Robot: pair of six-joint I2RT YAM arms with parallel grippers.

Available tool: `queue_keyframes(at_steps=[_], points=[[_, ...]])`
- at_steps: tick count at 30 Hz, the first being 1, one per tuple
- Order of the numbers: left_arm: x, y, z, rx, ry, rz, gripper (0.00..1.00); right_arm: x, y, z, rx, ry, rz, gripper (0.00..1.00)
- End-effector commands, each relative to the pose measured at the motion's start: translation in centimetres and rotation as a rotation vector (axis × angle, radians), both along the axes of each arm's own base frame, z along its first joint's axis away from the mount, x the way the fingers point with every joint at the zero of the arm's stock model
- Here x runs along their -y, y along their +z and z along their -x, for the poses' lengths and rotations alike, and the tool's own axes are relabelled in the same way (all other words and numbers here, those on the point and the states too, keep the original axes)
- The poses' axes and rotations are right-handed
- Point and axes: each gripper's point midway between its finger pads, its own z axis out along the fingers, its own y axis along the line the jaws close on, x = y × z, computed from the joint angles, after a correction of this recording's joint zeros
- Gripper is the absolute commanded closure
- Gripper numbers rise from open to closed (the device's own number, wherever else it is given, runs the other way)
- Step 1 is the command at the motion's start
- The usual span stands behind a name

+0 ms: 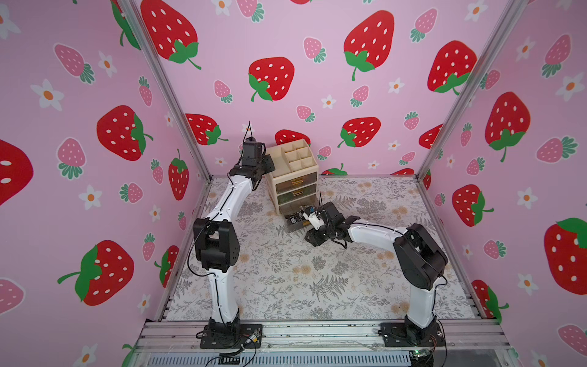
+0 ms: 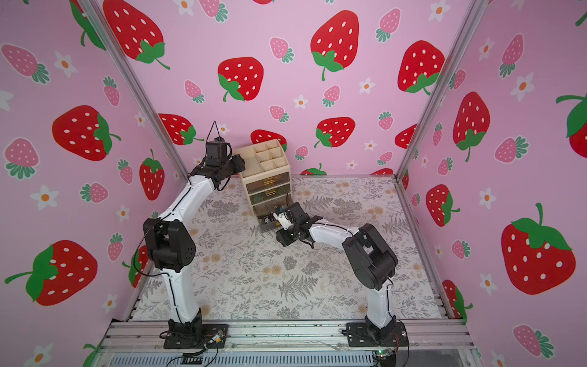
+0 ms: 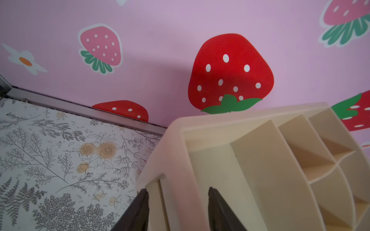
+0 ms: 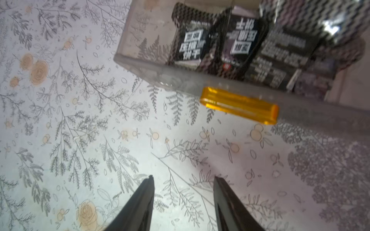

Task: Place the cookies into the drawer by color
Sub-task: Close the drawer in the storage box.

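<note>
Black cookies (image 4: 230, 44) lie in the open bottom drawer (image 4: 180, 78), so my empty right claw (image 4: 183, 176) gapes near its gold handle (image 4: 238, 105), probably to shut it; my left claw (image 3: 177, 189) straddles a top corner of the 3-drawer cabinet (image 3: 220, 124) to steady it, whether clamped I cannot tell.

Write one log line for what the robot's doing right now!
left gripper: straddling top wall of organizer | right gripper: open, empty, facing gold handle | bottom drawer: pulled out, black cookies inside
</note>
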Motion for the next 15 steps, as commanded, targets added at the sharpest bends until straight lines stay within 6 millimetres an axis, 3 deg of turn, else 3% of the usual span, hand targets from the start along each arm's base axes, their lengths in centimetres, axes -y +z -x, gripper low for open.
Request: queue_keyframes(at_steps=[1,9,15], points=[[-0.7,1.1,0.4,0.013,-0.012,-0.093,0.57,-1.7,1.2,-1.9,0.069,0.025,-0.028,0.47],[0.2,0.9,0.1,0.002,-0.097,-0.127,0.79,-4.3,0.9,-3.1,0.059,0.071,-0.042,0.47],[0.7,0.0,-0.1,-0.017,-0.134,-0.104,0.82,-4.7,1.3,-4.8,0.113,0.077,0.014,0.47]])
